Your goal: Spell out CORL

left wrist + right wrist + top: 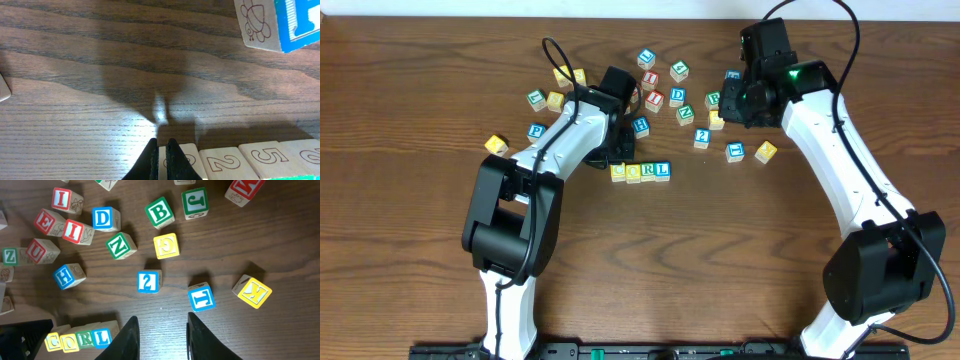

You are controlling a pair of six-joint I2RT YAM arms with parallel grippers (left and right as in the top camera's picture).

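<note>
The CORL cubes stand in a row: yellow C [618,172], yellow O [633,172], green R [648,171] and blue L [663,170]. The right wrist view shows the same row at bottom left, from C [54,341] to L [102,337]. My left gripper [612,157] is shut with nothing in it, right at the row's C end. In its wrist view the left gripper [162,149] has its tips over the end cube [189,159], whose side face carries outlined numerals. My right gripper [162,320] is open and empty, raised over bare table to the right of the row.
Loose cubes lie scattered behind and right of the row: blue H [67,276], blue 2 [149,281], blue T [201,297], yellow K [252,291], green Z [121,245], blue D [105,218]. More cubes sit at the far left [496,145].
</note>
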